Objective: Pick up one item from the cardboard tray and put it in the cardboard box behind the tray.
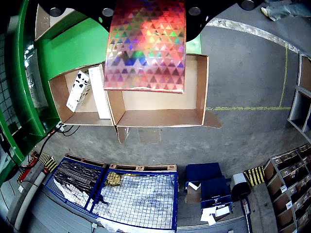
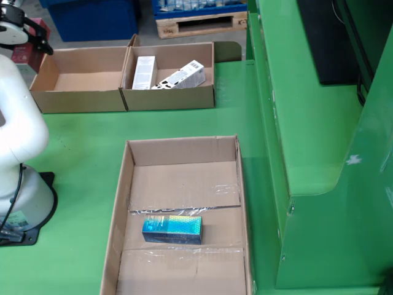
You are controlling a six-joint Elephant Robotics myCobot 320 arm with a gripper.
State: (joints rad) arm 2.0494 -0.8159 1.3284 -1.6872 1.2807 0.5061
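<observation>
The end effector [image 1: 199,19] carries the item [image 1: 146,46], a flat carton in shiny holographic wrap. The item hangs tight under the end effector and fills the top middle of the wrist view. The contact itself is hidden behind the carton, so how the grip closes on it cannot be seen.

The relation that matters is the item over the box [image 1: 201,87]. In the wrist view the empty box lies straight below the end effector. The item's lower edge covers the far wall and part of the bare floor. The item seems to run long from top to bottom of that view, though its top is cut off. The box runs long from left to right, so the two axes cross.

To the left in that view, the second box [image 1: 58,97] already holds two white cartons [image 1: 77,90]. The drop should therefore stay clear of the shared wall.

In the fixed view the tray [image 2: 123,203] sits on the table [image 2: 80,141], well apart from the end effector. One blue carton [image 2: 172,229] lies in it.
</observation>
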